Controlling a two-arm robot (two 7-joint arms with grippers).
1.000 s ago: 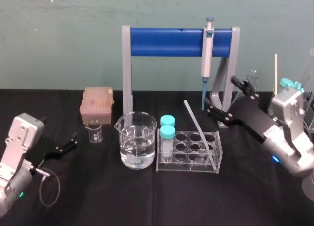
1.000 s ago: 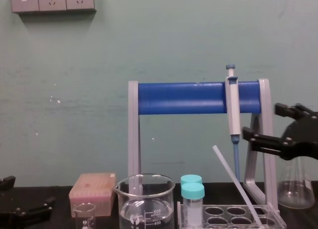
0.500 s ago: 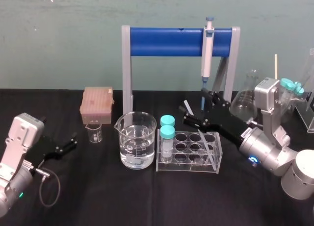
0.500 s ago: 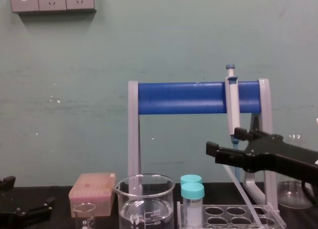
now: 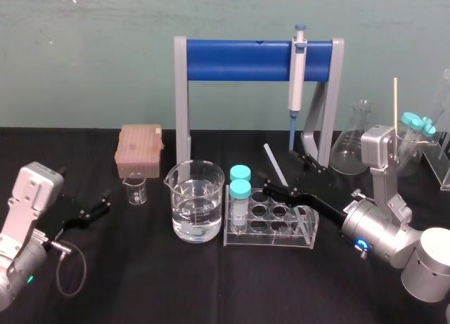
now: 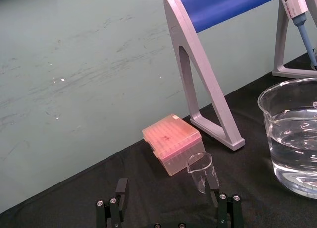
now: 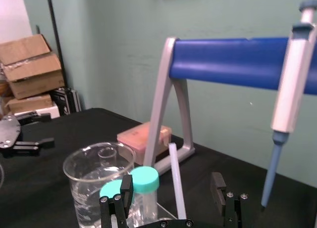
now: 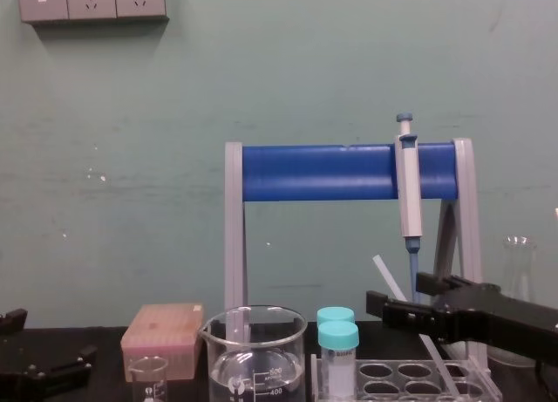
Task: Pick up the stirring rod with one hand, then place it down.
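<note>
Closing in on the rod (image 5: 273, 162): in the head view my right gripper (image 5: 281, 171) is now sitting low over the rack (image 5: 267, 236), having swung in from the far right over the last second and dropped further since. The rod is leaning in the rack with its top pointing far and left, and it is not shifting. My left gripper (image 5: 104, 201) is staying parked at the near left.

In the chest view my right gripper (image 8: 399, 296) is lying lower than before, level with the upper part of the rod (image 8: 384, 270), whose tip is poking up just above it.

In the right wrist view the rod (image 7: 174, 168) is rising between my two fingers (image 7: 125, 191), which are standing wide apart and gripping nothing. I am judging that the approach is nearly done and that squeezing the rod is coming next; nothing is lifted yet.

In the left wrist view my left gripper (image 6: 167, 193) is gaping and holding nothing, with a small beaker (image 6: 200, 169) just beyond it.
</note>
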